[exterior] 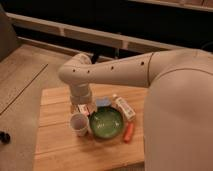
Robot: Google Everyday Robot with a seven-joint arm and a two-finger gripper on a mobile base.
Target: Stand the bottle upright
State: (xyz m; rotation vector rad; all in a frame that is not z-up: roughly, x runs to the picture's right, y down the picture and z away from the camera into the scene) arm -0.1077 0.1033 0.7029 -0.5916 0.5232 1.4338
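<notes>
My gripper (84,107) points down at the wooden table (55,150), just behind the round white cup (79,123) and left of the green bowl (106,123). A small whitish shape (92,108) shows at the gripper's tip, between cup and bowl. It looks like a box, but the wrist hides most of it. I cannot tell whether it lies flat or stands, or whether the gripper touches it.
A whitish bottle with dark markings (124,107) lies behind the bowl on the right. A small blue thing (104,102) sits behind the bowl. An orange-red oblong thing (128,131) lies right of the bowl. My large white arm (170,100) covers the table's right side.
</notes>
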